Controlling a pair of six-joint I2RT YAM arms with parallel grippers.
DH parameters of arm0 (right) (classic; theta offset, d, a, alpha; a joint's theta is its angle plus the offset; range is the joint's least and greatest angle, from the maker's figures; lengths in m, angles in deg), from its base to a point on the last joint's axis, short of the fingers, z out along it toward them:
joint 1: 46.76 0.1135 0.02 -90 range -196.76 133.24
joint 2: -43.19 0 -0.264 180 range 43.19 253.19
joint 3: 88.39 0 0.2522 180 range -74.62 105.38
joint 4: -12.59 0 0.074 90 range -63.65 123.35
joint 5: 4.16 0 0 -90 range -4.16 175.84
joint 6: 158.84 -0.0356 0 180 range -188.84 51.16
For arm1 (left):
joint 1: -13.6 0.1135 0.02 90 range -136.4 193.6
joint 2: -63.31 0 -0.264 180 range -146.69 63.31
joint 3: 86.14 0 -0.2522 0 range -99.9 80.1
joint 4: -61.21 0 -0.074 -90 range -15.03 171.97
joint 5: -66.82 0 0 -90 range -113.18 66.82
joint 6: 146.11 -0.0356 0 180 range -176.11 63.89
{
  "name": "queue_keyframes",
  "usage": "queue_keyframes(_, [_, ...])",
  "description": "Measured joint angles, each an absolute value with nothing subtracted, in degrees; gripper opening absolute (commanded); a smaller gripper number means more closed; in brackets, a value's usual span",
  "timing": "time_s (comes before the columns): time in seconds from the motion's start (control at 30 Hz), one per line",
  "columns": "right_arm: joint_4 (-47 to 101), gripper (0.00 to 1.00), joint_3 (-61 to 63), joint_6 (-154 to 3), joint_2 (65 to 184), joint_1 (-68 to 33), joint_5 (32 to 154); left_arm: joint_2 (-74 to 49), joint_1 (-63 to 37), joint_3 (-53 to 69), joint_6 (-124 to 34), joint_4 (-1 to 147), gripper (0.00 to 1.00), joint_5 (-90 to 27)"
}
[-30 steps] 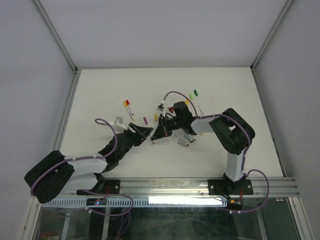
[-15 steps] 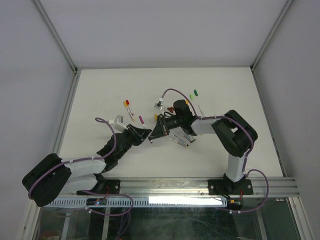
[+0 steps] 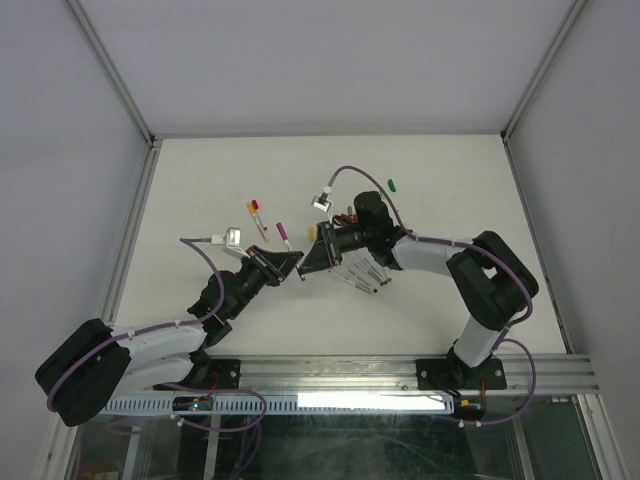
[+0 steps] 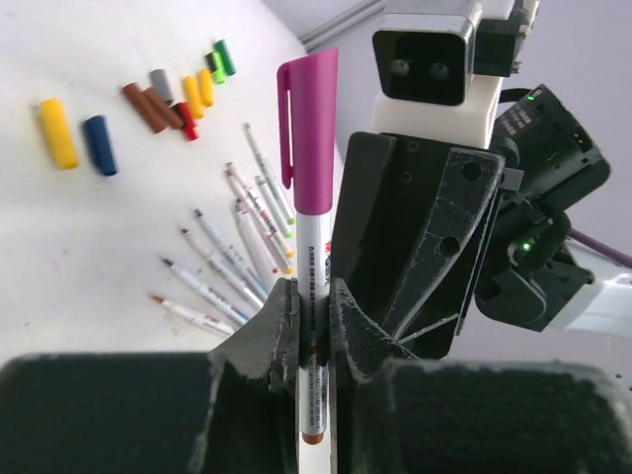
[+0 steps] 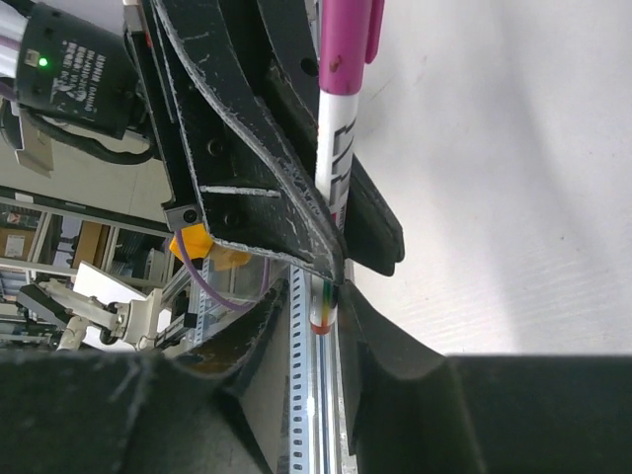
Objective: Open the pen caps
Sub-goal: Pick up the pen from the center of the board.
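here left end effector (image 4: 313, 308) clamps the pen (image 4: 313, 237) under its magenta cap (image 4: 308, 128); right end effector (image 5: 316, 314) slightly apart.

From above, the pen (image 3: 282, 234) is a mere magenta speck; its barrel is lost where the left pincer (image 3: 291, 266) and right pincer (image 3: 311, 263) meet. In the right wrist view the magenta cap (image 5: 348, 39) runs off the upper edge, the barrel passes behind a left finger (image 5: 247, 168), and the right pincer's own fingers (image 5: 380, 346) beside the pen's end are a dark blur, so whether they touch it is unclear. The barrel's print is too small to read. Beyond the pen, the right arm (image 3: 430, 255) covers most loose caps (image 4: 148, 107) from above.
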State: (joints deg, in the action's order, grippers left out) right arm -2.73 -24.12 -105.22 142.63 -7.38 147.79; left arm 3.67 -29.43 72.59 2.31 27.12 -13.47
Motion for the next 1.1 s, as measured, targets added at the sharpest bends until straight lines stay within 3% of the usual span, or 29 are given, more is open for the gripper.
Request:
queue_keyframes(0.57, [1.01,0.28,-24.12,-104.7,138.63,-6.2,146.72,-2.16,-30.69,72.63,0.95,13.32,0.0,-14.76])
queue_keyframes(0.7, [1.25,0.28,-24.12,-104.72,138.61,-5.88,146.78,-2.31,-30.72,72.63,0.03,12.6,0.31,-14.76])
queue_keyframes(0.87, [2.52,0.28,-24.12,-104.74,138.02,-6.03,147.64,0.92,-30.69,72.63,-1.93,14.61,0.36,-14.03])
queue_keyframes(0.93, [3.19,0.0,-24.1,-104.76,137.4,-6.27,147.81,3.74,-30.69,72.63,-2.94,15.92,0.35,-13.68])
queue_keyframes(1.1, [3.78,0.0,-23.93,-101.09,136.79,-6.77,147.33,8.18,-30.65,72.57,-4.82,18.55,0.25,-12.55])
